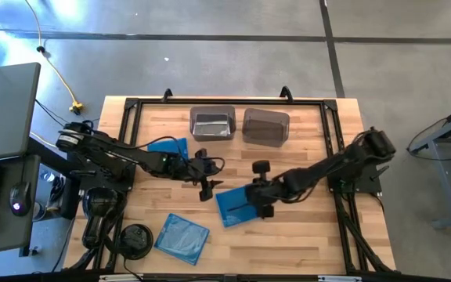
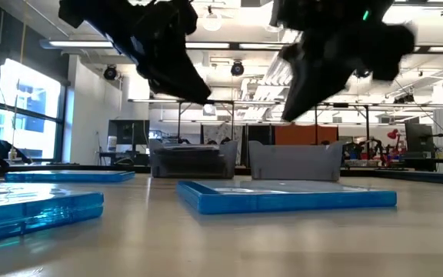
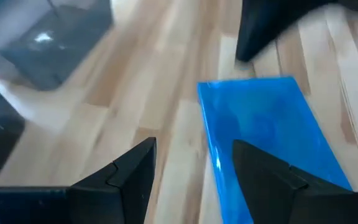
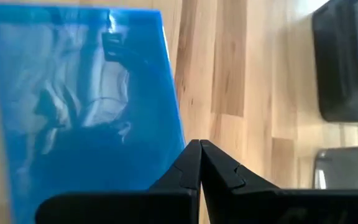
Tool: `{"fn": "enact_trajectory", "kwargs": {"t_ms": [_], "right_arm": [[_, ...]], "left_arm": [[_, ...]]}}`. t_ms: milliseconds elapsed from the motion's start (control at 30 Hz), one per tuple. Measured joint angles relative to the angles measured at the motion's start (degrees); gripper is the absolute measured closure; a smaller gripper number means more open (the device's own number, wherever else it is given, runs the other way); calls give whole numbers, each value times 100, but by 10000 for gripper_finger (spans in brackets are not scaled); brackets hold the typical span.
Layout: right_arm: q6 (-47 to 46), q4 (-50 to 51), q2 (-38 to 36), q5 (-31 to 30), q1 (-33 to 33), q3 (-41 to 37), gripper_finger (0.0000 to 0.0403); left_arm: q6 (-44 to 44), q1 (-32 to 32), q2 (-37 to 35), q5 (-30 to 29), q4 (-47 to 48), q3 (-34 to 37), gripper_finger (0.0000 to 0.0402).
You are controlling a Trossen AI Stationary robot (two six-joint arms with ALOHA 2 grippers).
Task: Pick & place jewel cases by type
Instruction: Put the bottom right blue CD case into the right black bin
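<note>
Three translucent blue jewel cases lie flat on the wooden table: one in the middle (image 1: 233,207) (image 2: 283,196), one near the front left (image 1: 182,237) (image 2: 29,211), and one farther back on the left (image 1: 167,146) (image 2: 68,175), partly under my left arm. My left gripper (image 1: 206,188) (image 3: 194,149) is open and hovers above bare wood just left of the middle case (image 3: 260,124). My right gripper (image 1: 258,200) (image 4: 199,144) is shut and hovers over the right edge of that case (image 4: 86,93). In the low view both grippers hang clear of the table. The dark and clear cases do not show on the table.
Two smoky grey bins stand at the far edge: the left one (image 1: 212,123) (image 2: 191,161) shows something pale inside, the right one (image 1: 265,125) (image 2: 294,161) looks dark. A round black object (image 1: 135,237) lies at the near left corner. Bare wood stretches along the near right.
</note>
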State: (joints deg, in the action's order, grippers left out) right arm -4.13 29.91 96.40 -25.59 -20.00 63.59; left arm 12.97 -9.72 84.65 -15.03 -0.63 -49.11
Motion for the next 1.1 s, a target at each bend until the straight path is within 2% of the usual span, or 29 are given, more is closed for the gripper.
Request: {"fn": "enact_trajectory", "kwargs": {"t_ms": [100, 200, 300, 400, 500, 633, 733, 1100], "right_arm": [[-261, 134, -343, 6, -195, -67, 403], [-556, -597, -669, 310, -493, -601, 403], [-771, -1997, -837, 506, -869, -1456, 403], [-686, -3741, -780, 504, -1172, -2312, 403], [-639, -5108, -502, 679, -1166, -2739, 403], [-582, -5108, 44, 666, -907, -2826, 403], [-355, -5223, 284, 754, -619, -2741, 403], [365, -5147, 369, 695, 356, -2774, 403]], "left_arm": [[-96, 0, 78, 247, -61, -9, 192], [-102, 1, 176, 160, 25, 12, 192], [-222, 150, 338, 144, -256, -7, 192], [-223, 457, 559, 513, -490, -5, 192], [-106, 804, 714, 971, -590, 5, 192], [83, 1157, 853, 1333, -702, 3, 192], [83, 1273, 895, 1338, -756, 1, 192], [83, 1309, 922, 1155, -950, 1, 192]]}}
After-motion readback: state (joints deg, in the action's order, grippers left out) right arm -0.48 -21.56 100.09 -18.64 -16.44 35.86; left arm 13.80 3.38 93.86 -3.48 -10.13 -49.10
